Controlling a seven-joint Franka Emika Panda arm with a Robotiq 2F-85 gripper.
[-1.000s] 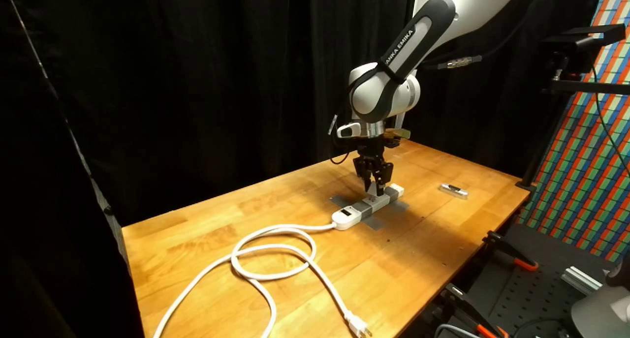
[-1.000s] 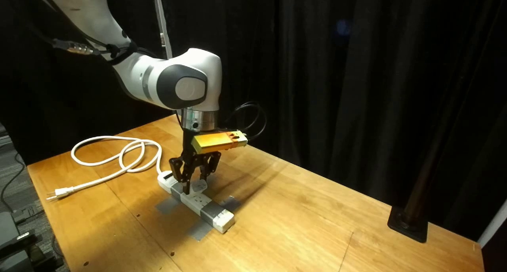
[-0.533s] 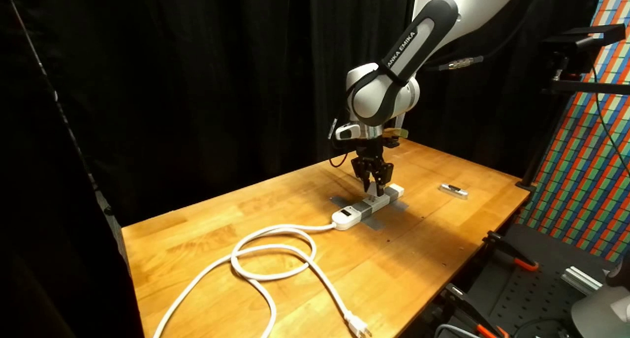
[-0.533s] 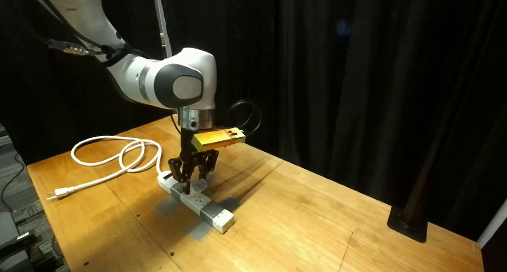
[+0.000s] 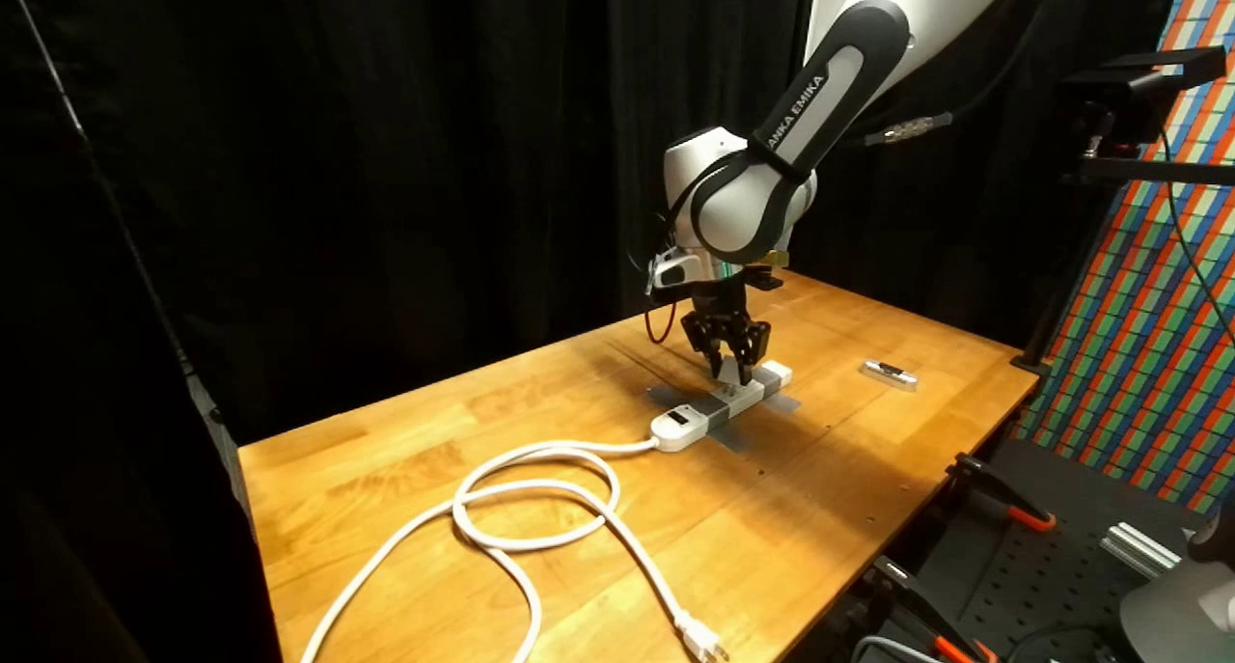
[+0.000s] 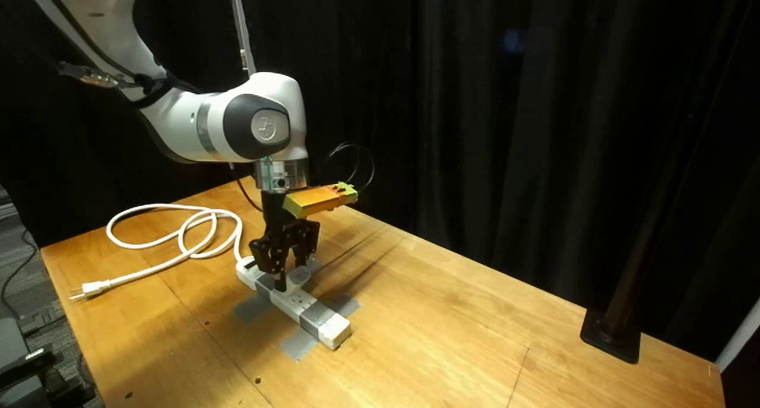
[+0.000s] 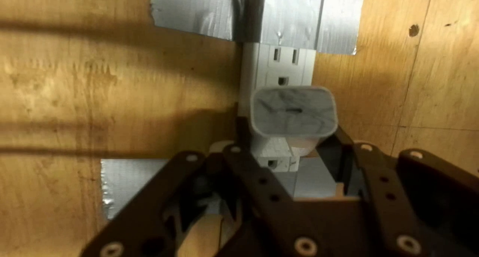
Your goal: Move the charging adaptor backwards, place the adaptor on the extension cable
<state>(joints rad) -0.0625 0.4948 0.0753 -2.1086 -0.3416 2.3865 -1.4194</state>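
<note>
Claw (image 7: pixel 292 132) clasps the charging adaptor (image 7: pixel 293 112) by opposite sides, over the extension cable (image 6: pixel 292 306) — seating not verifiable. Grey tape (image 7: pixel 198 12) straps it to the tabletop (image 6: pixel 439 337) — presumably against shifting during plugging.

White letters (image 5: pixel 798 113) on the arm (image 5: pixel 841 72) spelled "ANKA EMIKA"; an emblem (image 6: pixel 267 126) on its joint (image 6: pixel 240 129) was too indistinct to read.

Bent arm (image 6: pixel 237 126), downward fingers (image 6: pixel 280 279) clamped
</note>
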